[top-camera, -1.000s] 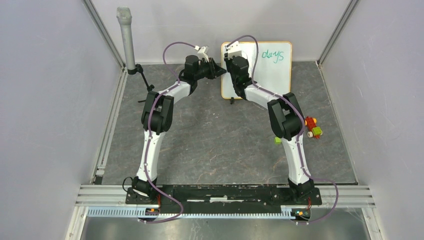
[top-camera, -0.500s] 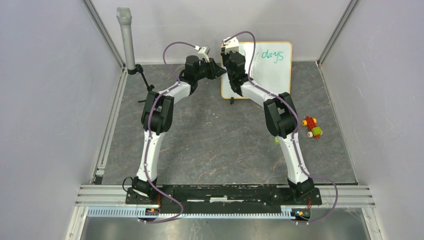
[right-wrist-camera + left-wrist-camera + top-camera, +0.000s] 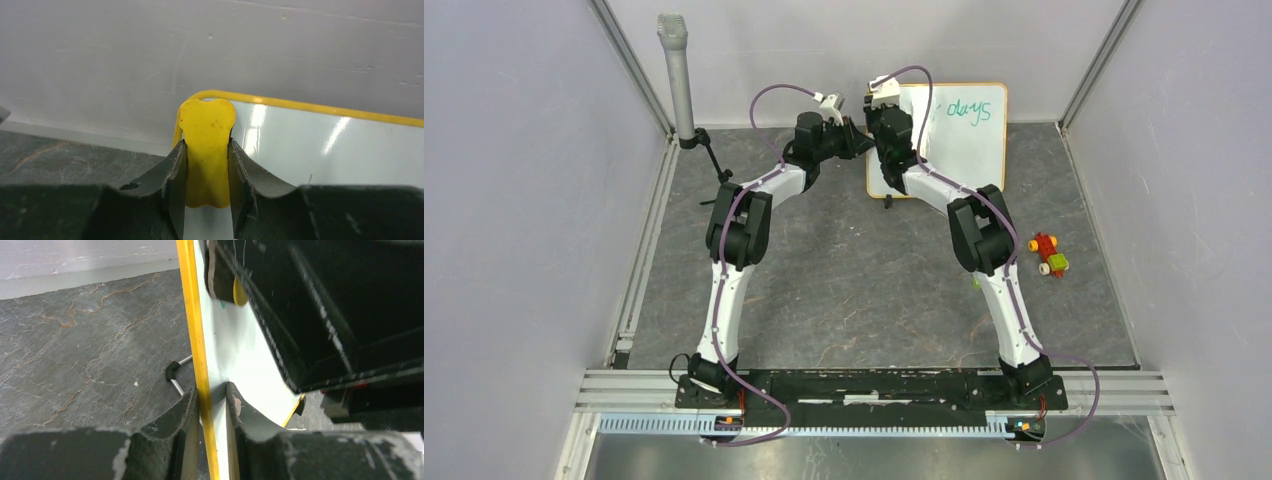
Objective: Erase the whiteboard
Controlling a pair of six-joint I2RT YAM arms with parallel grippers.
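The whiteboard [image 3: 959, 140] stands at the back of the table, orange-framed, with teal handwriting [image 3: 976, 110] at its upper right. My left gripper [image 3: 861, 140] is shut on the board's left edge; in the left wrist view the orange frame [image 3: 197, 347] runs between its fingers [image 3: 182, 412]. My right gripper [image 3: 886, 92] is shut on a yellow eraser [image 3: 207, 145] pressed against the board's upper left corner [image 3: 200, 95]. The eraser also shows in the left wrist view [image 3: 239, 292]. The board's upper left is hidden by my right arm.
A grey microphone on a stand [image 3: 679, 75] is at the back left. Small coloured toy blocks [image 3: 1048, 255] lie at the right, and a green piece [image 3: 976, 284] sits behind my right arm. A black foot [image 3: 172, 371] of the board rests on the table.
My right gripper has moved slightly up and to the left with the eraser, staying at the board's upper left corner. The left gripper keeps hold of the board's edge.
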